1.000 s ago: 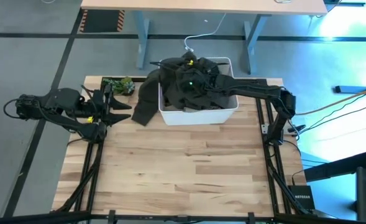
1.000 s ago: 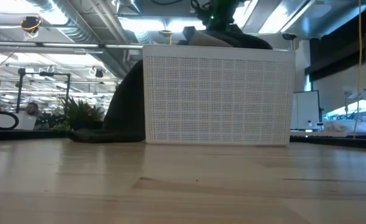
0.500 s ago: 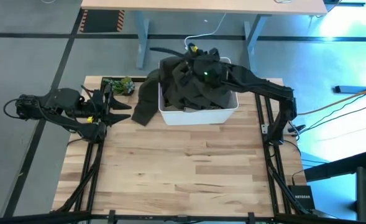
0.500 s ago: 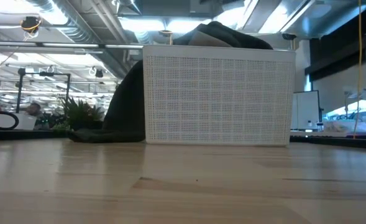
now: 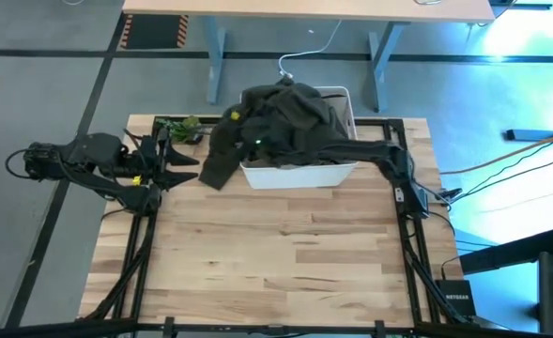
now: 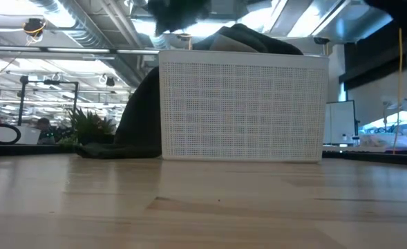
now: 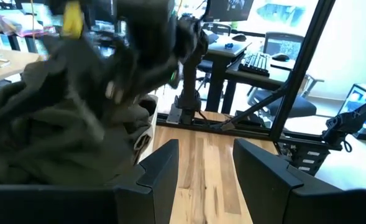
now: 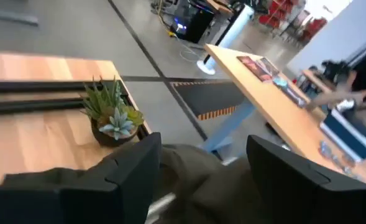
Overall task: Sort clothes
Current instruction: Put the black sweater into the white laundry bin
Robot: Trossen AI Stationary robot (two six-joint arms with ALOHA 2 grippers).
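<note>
The heap of dark olive-green and black fabric garments [image 5: 285,117] lay piled in the white perforated plastic bin [image 5: 299,173] at the far middle of the pale wooden table [image 5: 276,253], with one olive piece spilling over the bin's left wall onto the wood. The right gripper [image 5: 241,127] reached across the bin to the pile's left edge; in its own wrist view its fingers stood spread apart with olive cloth lying between them, not yet pinched. The left gripper [image 7: 204,171] waited with fingers apart at the table's left edge, near the small potted green plant [image 5: 184,129]. This looked like the opening step, choosing a garment to pull out. The next move would call for closing on a single layer and lifting it clear without dragging its neighbours.
</note>
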